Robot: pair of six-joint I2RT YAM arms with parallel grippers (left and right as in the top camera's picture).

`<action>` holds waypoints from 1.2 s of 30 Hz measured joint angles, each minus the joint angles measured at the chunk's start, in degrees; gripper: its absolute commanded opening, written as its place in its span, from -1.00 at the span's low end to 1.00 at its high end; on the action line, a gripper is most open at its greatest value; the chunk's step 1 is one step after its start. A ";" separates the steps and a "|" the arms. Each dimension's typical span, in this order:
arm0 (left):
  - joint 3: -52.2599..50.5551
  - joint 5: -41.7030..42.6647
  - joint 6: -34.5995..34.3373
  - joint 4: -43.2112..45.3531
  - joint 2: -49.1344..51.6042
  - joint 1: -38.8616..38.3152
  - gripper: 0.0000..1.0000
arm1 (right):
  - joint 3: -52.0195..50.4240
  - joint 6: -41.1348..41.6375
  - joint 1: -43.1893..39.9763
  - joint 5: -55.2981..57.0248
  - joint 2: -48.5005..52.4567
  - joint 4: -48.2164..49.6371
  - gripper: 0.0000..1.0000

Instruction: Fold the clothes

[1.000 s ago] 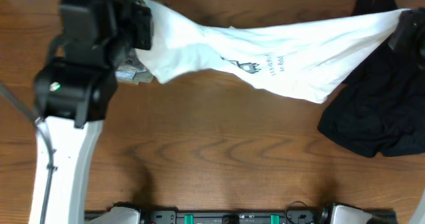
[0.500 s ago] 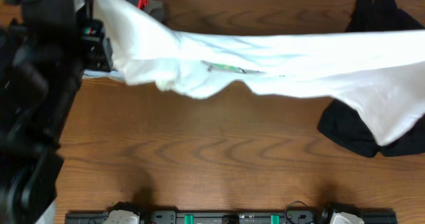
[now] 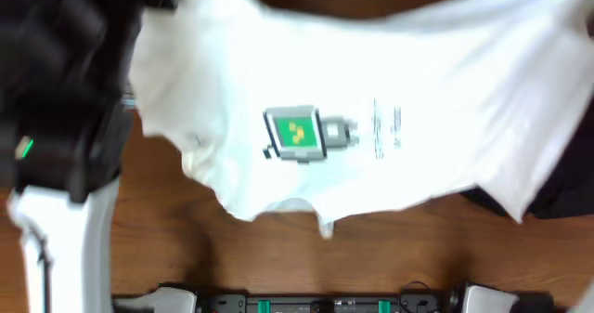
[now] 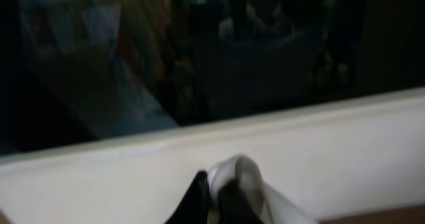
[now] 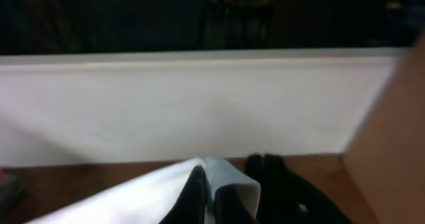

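At the left of the overhead view, the left arm (image 3: 65, 99) is seen large and blurred, and its gripper is hidden there. In the left wrist view, the left gripper (image 4: 216, 197) is cut off by the lower edge, its fingers pinched on a white fold of the T-shirt (image 3: 408, 62). The shirt is held spread above the table (image 3: 278, 257), robot print (image 3: 302, 134) upward, its lettering (image 3: 385, 129) unreadable. A black garment (image 3: 568, 194) is largely covered at the right. The right gripper (image 5: 212, 197), unseen from overhead, is clamped on the shirt's edge.
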 measured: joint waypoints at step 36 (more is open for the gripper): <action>8.00 10.36 9.99 -23.63 17.73 0.70 -0.88 | 2.25 -4.07 2.64 -11.93 22.77 6.01 -0.97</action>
